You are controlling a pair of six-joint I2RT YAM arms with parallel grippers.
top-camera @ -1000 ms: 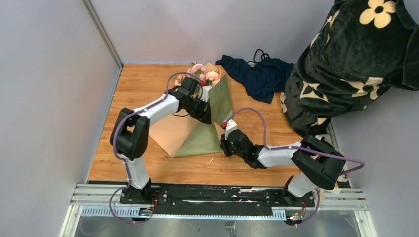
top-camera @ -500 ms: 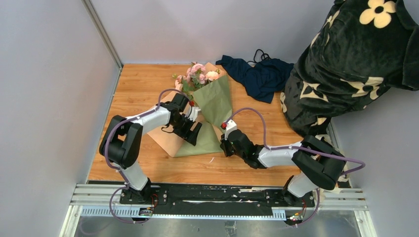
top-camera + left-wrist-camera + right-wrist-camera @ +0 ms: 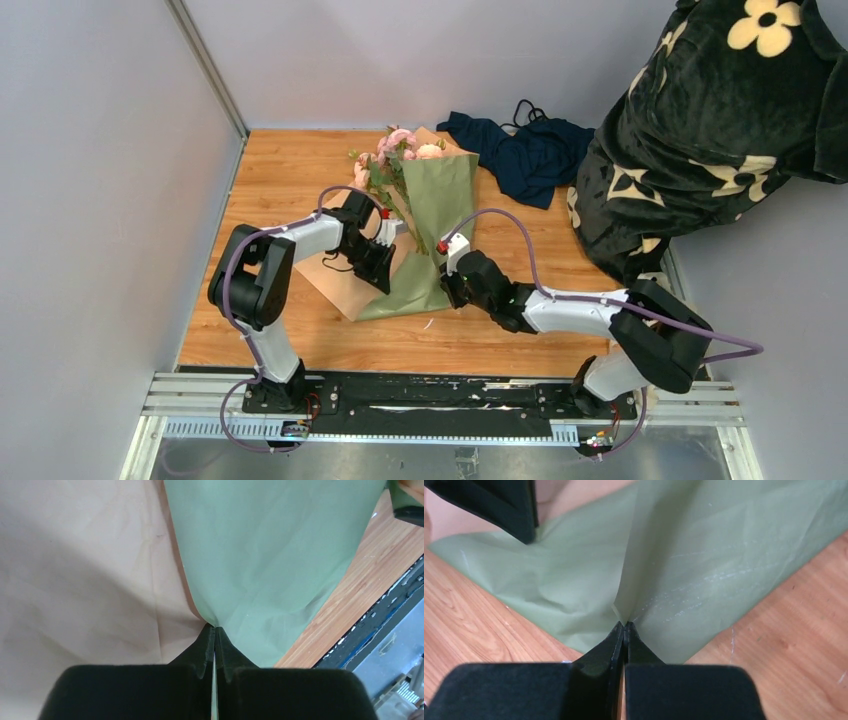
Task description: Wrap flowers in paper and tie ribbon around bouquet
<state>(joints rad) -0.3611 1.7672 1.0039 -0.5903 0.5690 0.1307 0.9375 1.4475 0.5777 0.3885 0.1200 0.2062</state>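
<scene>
The flowers (image 3: 400, 150), pink blooms on green stems, lie at the back of the table on the paper (image 3: 440, 200). Its sage-green flap stands to the right of the stems, and its tan face (image 3: 340, 280) is spread to the left. My left gripper (image 3: 385, 272) is shut on the paper where the green face (image 3: 265, 555) meets the tan face (image 3: 75, 580), pinching a fold at the left gripper's (image 3: 215, 627) tips. My right gripper (image 3: 448, 292) is shut on a raised crease of the green paper (image 3: 704, 555) near its front corner, seen at the right gripper's (image 3: 624, 625) tips. The ribbon is out of view.
A dark navy cloth (image 3: 525, 150) lies at the back right. Black fabric with cream flower prints (image 3: 720, 130) hangs at the right edge. Grey walls close the left and back. The black rail (image 3: 430, 395) runs along the near edge.
My left gripper came down from beside the blooms to the paper's lower fold and shut on it. The right arm rose slightly. The green flap now stands to the right, off the stems.
</scene>
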